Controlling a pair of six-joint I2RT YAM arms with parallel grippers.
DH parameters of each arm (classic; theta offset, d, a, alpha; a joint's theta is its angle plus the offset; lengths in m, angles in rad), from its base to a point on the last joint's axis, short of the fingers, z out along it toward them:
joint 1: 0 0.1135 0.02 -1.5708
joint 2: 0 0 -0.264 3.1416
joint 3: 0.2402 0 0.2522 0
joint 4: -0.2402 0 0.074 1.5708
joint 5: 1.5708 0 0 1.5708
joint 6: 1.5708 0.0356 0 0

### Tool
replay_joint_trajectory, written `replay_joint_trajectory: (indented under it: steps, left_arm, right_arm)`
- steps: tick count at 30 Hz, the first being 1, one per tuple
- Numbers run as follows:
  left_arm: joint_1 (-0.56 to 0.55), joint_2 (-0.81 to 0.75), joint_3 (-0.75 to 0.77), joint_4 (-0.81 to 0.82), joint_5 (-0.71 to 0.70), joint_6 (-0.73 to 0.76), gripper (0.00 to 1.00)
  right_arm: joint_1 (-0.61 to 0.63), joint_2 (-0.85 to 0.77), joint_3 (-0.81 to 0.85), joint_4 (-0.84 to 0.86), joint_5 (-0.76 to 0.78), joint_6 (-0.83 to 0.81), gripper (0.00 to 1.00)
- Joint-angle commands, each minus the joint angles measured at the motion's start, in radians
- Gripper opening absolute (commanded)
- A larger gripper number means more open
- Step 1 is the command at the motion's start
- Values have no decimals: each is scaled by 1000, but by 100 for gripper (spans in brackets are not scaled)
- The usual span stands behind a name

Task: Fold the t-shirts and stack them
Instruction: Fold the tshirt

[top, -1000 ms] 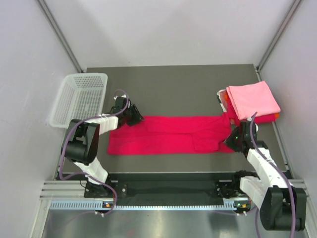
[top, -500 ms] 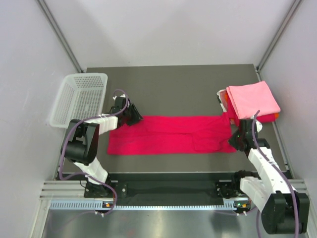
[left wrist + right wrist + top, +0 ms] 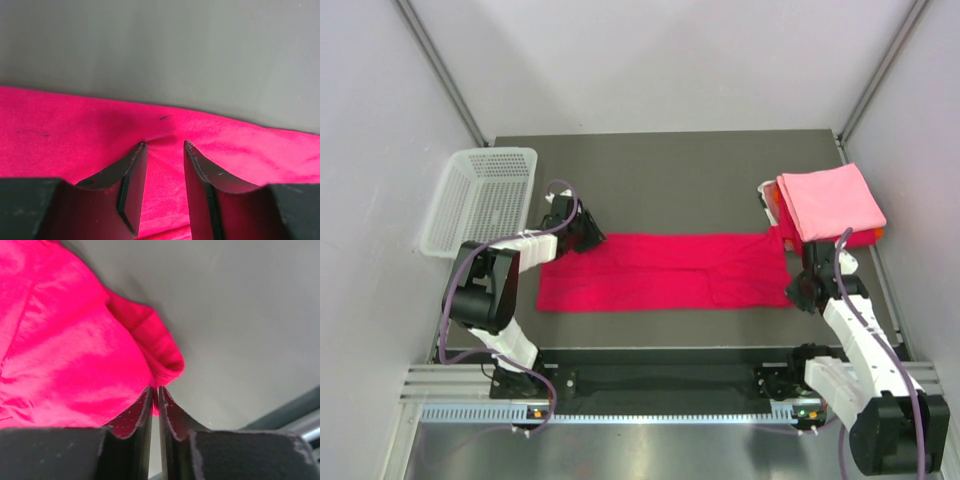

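The crimson-magenta t-shirt lies folded into a long strip across the table's middle. My left gripper rests on its far left corner with the jaws a little apart; in the left wrist view both fingertips press on the cloth, which puckers between them. My right gripper is at the shirt's right end. In the right wrist view it is shut on a thin edge of the crimson cloth. A folded light pink t-shirt tops a stack at the far right, with red cloth and orange cloth under it.
A white perforated basket stands at the table's far left, overhanging its edge. The stack sits close behind my right gripper. Metal rails run along the table's right and near edges. Grey walls close in both sides.
My right gripper has moved right and slightly nearer. The left gripper has stayed on the far left corner.
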Motion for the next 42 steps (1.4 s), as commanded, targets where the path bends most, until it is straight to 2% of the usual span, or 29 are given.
replay_joint_trajectory:
  steps: [1,2,10,14,16,22,31,38,42]
  left_arm:
    - [28,18,-39,-144,-135,44,42]
    - [28,14,-39,-144,-135,44,42]
    - [25,-64,-81,-95,-120,52,43]
    - [20,-91,-98,-80,-119,53,44]
    - [20,-104,-99,-78,-115,55,45]
    - [20,-156,-121,-58,-117,58,45]
    - [20,-277,-191,13,-106,66,48]
    - [20,-315,-205,11,-115,69,49]
    - [20,-323,-207,6,-129,67,49]
  right_arm:
    - [14,-35,29,-76,39,60,11]
    - [13,-35,22,-76,34,66,16]
    - [17,-104,6,-52,54,74,37]
    - [30,-92,29,-49,7,53,38]
    - [45,-89,22,-30,-25,48,36]
    - [79,-41,-41,74,-71,91,37]
    - [132,176,-86,310,-64,119,37]
    - [138,422,-35,465,-67,93,35]
    - [158,549,49,496,-64,70,33]
